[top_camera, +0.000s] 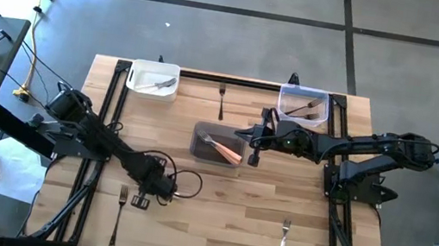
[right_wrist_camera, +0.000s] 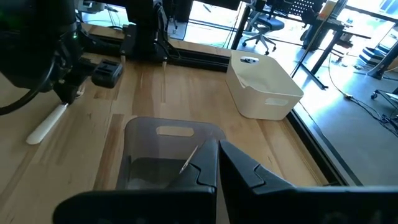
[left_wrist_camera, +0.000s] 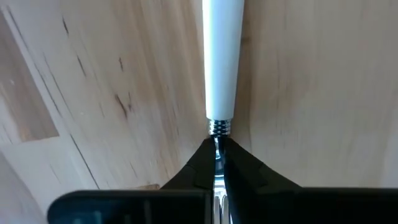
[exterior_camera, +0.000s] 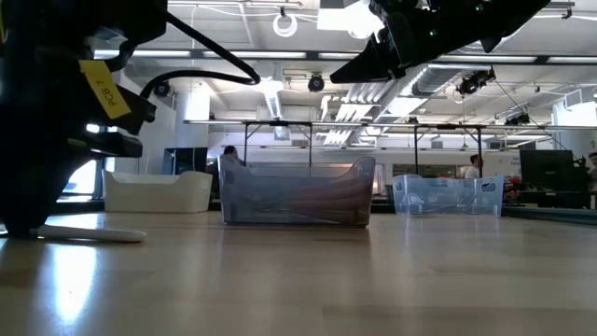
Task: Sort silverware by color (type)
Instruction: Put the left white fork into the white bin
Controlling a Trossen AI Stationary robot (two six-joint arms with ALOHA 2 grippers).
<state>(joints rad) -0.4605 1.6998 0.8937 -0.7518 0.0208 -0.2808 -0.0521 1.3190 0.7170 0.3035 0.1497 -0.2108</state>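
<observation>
1. The left gripper (top_camera: 141, 201) is sitting low over the near-left part of the wooden table (top_camera: 222, 219). In the left wrist view its fingers (left_wrist_camera: 202, 169) are pinching the metal neck of a white-handled fork (left_wrist_camera: 222, 59), just below the handle's collar. The fork is lying flat on the boards, its white handle pointing away from the gripper.

2. In the low view the same white handle (exterior_camera: 89, 233) is resting on the table surface at the near left, beneath the dark bulk of the left arm.

3. The right gripper (top_camera: 253, 157) is hovering at the right edge of the grey tub (top_camera: 218, 143) in the middle of the table. In the right wrist view its fingers (right_wrist_camera: 205, 168) are pressed together, with nothing visibly held between them.

4. The grey tub is holding an orange-handled fork (top_camera: 224, 149).

5. The white tub (top_camera: 154, 79) at the far left is holding silverware; its handle colour cannot be told.

6. The clear tub (top_camera: 303, 105) at the far right is holding dark-handled silverware.

7. A dark-handled fork (top_camera: 221, 99) is lying loose on the table between the white tub and the clear tub.

8. A second white-handled fork (top_camera: 283, 242) is lying loose at the near right, well apart from both grippers.
</observation>
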